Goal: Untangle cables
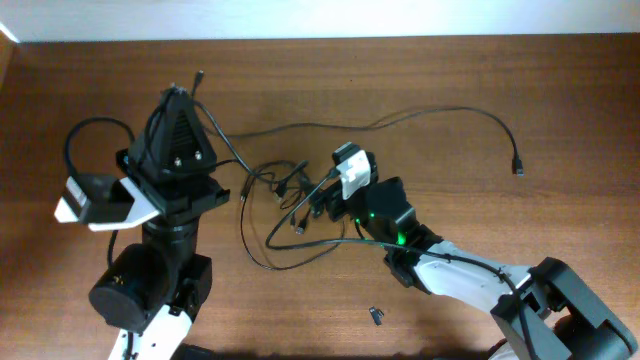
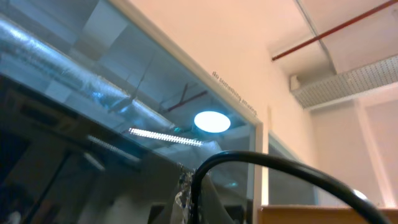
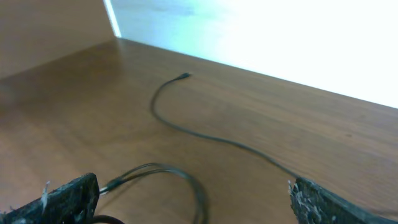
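Overhead: right gripper point(image 1: 313, 198) spread wide, just right of the tangled cables point(image 1: 283, 188), gripping nothing. Left gripper point(image 1: 181, 94) left of the cables, pointing up, pressed together on 1 cord.

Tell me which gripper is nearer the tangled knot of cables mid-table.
Right. The right gripper, open, sits right beside the knot of cables; the left gripper, shut, is well off to its other side.

L arm point(image 1: 160, 265) reared up over the table point(image 1: 560, 90) left side, left gripper point(image 1: 180, 105) aimed skyward, jaws closed; R arm point(image 1: 465, 280) stretched low toward table centre, right gripper point(image 3: 193, 205) jaws spread wide.
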`<move>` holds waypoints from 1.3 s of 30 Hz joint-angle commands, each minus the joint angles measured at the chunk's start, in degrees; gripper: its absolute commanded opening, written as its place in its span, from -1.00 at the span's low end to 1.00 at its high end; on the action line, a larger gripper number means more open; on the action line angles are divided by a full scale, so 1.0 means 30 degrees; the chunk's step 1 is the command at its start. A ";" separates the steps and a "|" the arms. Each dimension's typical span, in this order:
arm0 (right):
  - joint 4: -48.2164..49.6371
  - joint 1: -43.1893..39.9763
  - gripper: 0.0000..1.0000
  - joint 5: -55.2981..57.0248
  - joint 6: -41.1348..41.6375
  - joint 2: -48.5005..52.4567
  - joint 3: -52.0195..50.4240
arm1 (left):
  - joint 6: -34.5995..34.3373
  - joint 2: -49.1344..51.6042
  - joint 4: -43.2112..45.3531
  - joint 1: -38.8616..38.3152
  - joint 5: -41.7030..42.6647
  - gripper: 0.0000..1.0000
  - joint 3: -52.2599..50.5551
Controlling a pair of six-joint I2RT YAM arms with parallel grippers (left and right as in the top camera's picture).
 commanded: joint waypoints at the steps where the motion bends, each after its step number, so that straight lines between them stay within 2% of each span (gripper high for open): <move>1: -0.0146 -0.1020 0.97 0.0692 0.0007 0.0182 0.0080 | -0.0248 -0.0095 0.0678 -0.0117 0.0335 -1.00 0.0146; 7: -0.0787 -0.2222 1.00 0.0678 0.0073 0.0182 0.0080 | -0.0226 -0.0095 0.0743 -0.0117 0.0197 -1.00 0.0146; 8: -0.0925 -0.2302 0.88 0.0678 0.0073 0.0182 0.0080 | 0.0066 -0.0095 0.0707 -0.0109 0.0175 -1.00 0.0146; 12: -0.1064 -0.2302 0.82 0.0685 0.0058 0.0182 0.0080 | 0.0393 -0.0095 0.0678 -0.0109 -0.0029 -1.00 0.0146; 15: -0.1056 -0.2302 0.64 0.0678 0.0066 0.0182 0.0080 | 0.0393 -0.0095 0.0656 -0.0117 -0.0022 -1.00 0.0146; 22: -0.0984 -0.2302 0.76 0.0685 0.0066 0.0182 0.0080 | 0.0262 -0.0087 -0.0124 -0.0124 0.0911 -1.00 0.0146; 32: -0.0852 -0.2302 0.80 0.0685 0.0066 0.0182 0.0080 | -0.0168 0.0233 -0.0831 -0.0823 0.1115 -1.00 0.0146; 34: -0.0925 -0.2302 0.81 0.0685 0.0066 0.0182 0.0080 | 0.0095 0.0401 -0.0838 -0.0809 0.0532 -1.00 0.0146; 39: -0.0816 -0.2302 0.88 -0.1158 0.0066 0.0175 0.0080 | 0.4393 0.0663 -0.2091 -0.0809 -0.2528 -1.00 0.0146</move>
